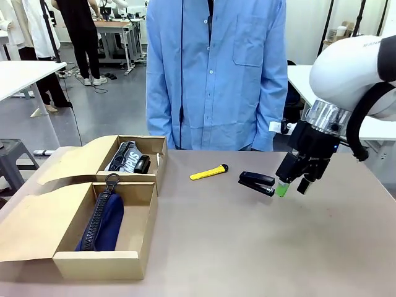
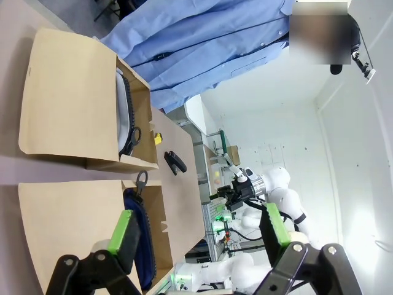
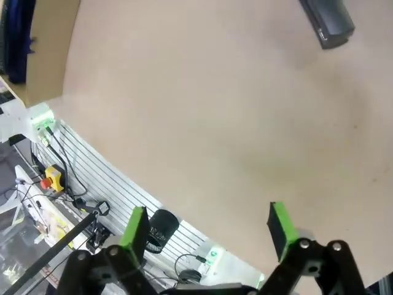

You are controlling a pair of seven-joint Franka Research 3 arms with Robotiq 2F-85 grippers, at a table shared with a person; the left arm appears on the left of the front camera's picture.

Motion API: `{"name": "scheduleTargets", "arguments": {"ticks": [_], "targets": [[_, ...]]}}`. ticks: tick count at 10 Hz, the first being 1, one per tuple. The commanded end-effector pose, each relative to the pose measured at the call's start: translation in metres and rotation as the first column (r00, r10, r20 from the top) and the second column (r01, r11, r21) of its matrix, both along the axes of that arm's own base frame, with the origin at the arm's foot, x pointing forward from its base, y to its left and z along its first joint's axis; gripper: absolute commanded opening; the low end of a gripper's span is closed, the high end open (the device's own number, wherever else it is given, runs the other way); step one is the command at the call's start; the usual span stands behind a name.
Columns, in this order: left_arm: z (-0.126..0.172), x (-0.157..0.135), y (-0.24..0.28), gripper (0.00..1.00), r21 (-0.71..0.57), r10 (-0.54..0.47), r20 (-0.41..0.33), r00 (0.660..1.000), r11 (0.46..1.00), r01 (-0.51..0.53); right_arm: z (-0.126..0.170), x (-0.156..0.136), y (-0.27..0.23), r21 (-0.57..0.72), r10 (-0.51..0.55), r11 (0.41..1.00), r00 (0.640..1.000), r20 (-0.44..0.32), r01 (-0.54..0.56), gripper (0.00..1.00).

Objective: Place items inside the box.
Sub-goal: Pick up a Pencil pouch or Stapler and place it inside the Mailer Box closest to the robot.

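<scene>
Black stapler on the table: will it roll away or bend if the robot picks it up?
Probably no rolling: the black stapler lies flat on its long base. It looks hard, so it should stay stiff, not bend. Its top seems hinged up a little, so a squeeze from above might press it shut.

Grey floor point(image 1: 111, 114), white table point(image 1: 18, 74), distant workbench point(image 1: 116, 25), white wall point(image 2: 288, 132)

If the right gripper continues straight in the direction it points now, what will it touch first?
Most likely the bare table top: the right gripper, jaws open, points down at plain surface. The black stapler lies off to one side of that line and would probably be missed.
</scene>
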State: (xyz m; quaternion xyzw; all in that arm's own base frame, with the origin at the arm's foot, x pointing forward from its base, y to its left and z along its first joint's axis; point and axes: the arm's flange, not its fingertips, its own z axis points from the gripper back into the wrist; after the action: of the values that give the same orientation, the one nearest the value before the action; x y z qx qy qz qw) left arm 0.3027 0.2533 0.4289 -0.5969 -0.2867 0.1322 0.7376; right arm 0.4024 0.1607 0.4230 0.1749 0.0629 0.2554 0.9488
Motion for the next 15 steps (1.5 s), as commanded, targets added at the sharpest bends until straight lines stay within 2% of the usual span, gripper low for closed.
{"name": "scheduleTargets", "arguments": {"ticks": [1, 2, 3, 4, 5, 6, 8, 9, 10, 11, 12, 13, 14, 15], "targets": [[0.001, -0.001, -0.002, 1.00, -0.001, -0.003, 0.026, 1.000, 1.000, 0.003, -0.003, 0.002, -0.001, -0.001, 0.000, 1.000, 1.000, -0.003, 0.000, 1.00], [0.001, -0.001, -0.002, 1.00, -0.001, -0.003, 0.026, 1.000, 1.000, 0.003, 0.004, -0.009, 0.019, -0.148, -0.080, 0.986, 0.997, 0.019, 0.082, 1.00], [0.001, -0.001, -0.002, 1.00, -0.001, -0.003, 0.026, 1.000, 1.000, 0.003, -0.004, 0.009, 0.037, -0.212, -0.087, 0.972, 0.993, 0.085, 0.103, 1.00], [0.001, -0.001, -0.002, 1.00, -0.001, -0.003, 0.026, 1.000, 1.000, 0.003, -0.014, 0.029, 0.046, -0.231, -0.229, 0.946, 0.973, 0.011, 0.225, 1.00], [0.001, -0.001, -0.002, 1.00, -0.001, -0.003, 0.026, 1.000, 1.000, 0.003, -0.021, 0.046, 0.054, -0.273, -0.321, 0.913, 0.947, -0.021, 0.303, 1.00], [0.001, -0.001, -0.002, 1.00, -0.001, -0.003, 0.026, 1.000, 1.000, 0.003, -0.026, 0.060, 0.057, -0.314, -0.371, 0.885, 0.928, -0.026, 0.344, 1.00], [0.001, -0.001, -0.002, 1.00, -0.001, -0.003, 0.026, 1.000, 1.000, 0.003, -0.030, 0.082, 0.055, -0.268, -0.432, 0.865, 0.901, 0.033, 0.425, 1.00], [0.001, -0.001, -0.002, 1.00, -0.001, -0.003, 0.026, 1.000, 1.000, 0.003, -0.032, 0.083, 0.053, -0.156, -0.206, 0.966, 0.978, 0.005, 0.205, 1.00], [0.001, -0.001, -0.002, 1.00, -0.001, -0.003, 0.026, 1.000, 1.000, 0.003, -0.022, 0.067, 0.039, -0.011, 0.232, 0.973, 0.972, -0.049, -0.232, 1.00], [0.001, -0.001, -0.002, 1.00, -0.001, -0.003, 0.026, 1.000, 1.000, 0.003, 0.003, 0.034, -0.005, 0.074, 0.309, 0.948, 0.951, 0.007, -0.308, 1.00], [0.001, -0.001, -0.002, 1.00, -0.001, -0.003, 0.026, 1.000, 1.000, 0.003, 0.027, -0.001, -0.062, 0.135, 0.230, 0.960, 0.966, 0.121, -0.245, 1.00], [0.001, -0.001, -0.002, 1.00, -0.001, -0.003, 0.026, 1.000, 1.000, 0.003, 0.044, -0.036, -0.122, 0.307, 0.239, 0.903, 0.945, 0.224, -0.301, 1.00], [0.001, -0.001, -0.002, 1.00, -0.001, -0.003, 0.026, 1.000, 1.000, 0.003, 0.047, -0.062, -0.179, 0.454, 0.153, 0.842, 0.936, 0.316, -0.291, 1.00], [0.001, -0.001, -0.002, 1.00, -0.001, -0.003, 0.026, 1.000, 1.000, 0.003, 0.039, -0.087, -0.220, 0.543, 0.071, 0.771, 0.892, 0.447, -0.333, 1.00]]}}
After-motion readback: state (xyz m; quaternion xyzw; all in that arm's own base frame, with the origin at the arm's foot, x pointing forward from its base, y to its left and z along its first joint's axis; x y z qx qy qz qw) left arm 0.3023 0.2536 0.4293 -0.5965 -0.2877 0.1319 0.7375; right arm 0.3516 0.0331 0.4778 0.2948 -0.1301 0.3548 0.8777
